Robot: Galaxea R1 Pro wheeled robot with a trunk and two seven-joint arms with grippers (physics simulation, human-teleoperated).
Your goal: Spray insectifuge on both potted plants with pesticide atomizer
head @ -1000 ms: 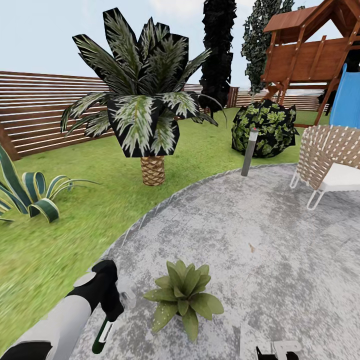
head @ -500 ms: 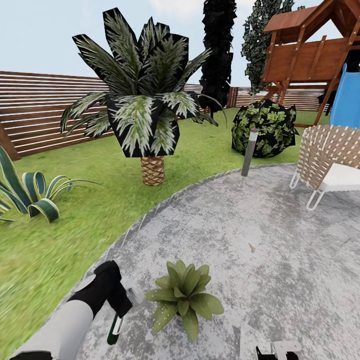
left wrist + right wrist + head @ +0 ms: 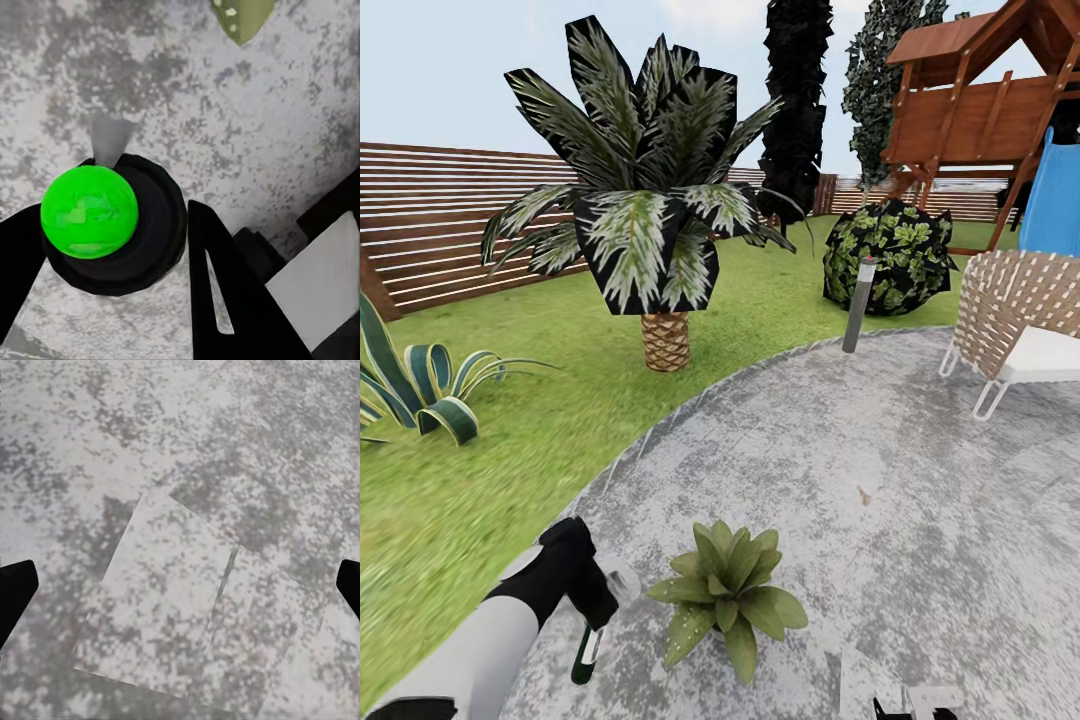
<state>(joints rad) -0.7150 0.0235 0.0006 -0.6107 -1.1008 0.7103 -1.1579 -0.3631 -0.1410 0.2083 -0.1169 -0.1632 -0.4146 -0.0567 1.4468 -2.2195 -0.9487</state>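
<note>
My left gripper (image 3: 592, 598) is shut on the pesticide atomizer (image 3: 586, 652), low over the paved circle's left edge. The dark-green bottle hangs down from the fingers, and its pale grey trigger head (image 3: 622, 584) points toward one potted plant (image 3: 728, 590) just to the right. In the left wrist view the atomizer (image 3: 90, 212) appears end-on as a bright green disc in a dark ring, between my black fingers (image 3: 225, 292). A leaf tip (image 3: 241, 13) shows beyond it. The second potted plant is out of view. My right gripper (image 3: 908, 706) hangs open over bare paving.
A palm (image 3: 660, 230) and a striped agave (image 3: 415, 385) stand on the lawn to the left, before the slat fence (image 3: 430, 220). A bollard light (image 3: 858, 305), bush (image 3: 888, 255), wicker chair (image 3: 1020, 320) and playset with blue slide (image 3: 1055, 195) lie right.
My left gripper carried the atomizer a little to the right, toward the potted plant, and the bottle swung nearer to upright. The view and the right gripper stayed put.
</note>
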